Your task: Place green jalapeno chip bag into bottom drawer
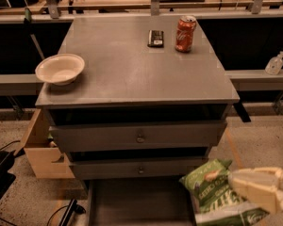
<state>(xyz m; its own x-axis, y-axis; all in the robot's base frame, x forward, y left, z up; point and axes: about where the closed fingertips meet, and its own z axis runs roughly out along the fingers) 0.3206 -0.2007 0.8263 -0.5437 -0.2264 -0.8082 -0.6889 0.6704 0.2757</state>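
Observation:
The green jalapeno chip bag [216,192] hangs low at the bottom right, crinkled, with white lettering. My gripper [254,188] is shut on its right side, pale fingers pressed into the bag. The bag sits over the right edge of the bottom drawer [141,202], which is pulled out as a shallow grey tray below the two knobbed drawers. The bag's lower end runs out of the picture.
On the grey cabinet top [132,74] stand a white bowl [60,68] at the left edge, a red can [185,33] and a small black object [155,37] at the back. A cardboard box [42,152] sits left of the cabinet, cables on the floor.

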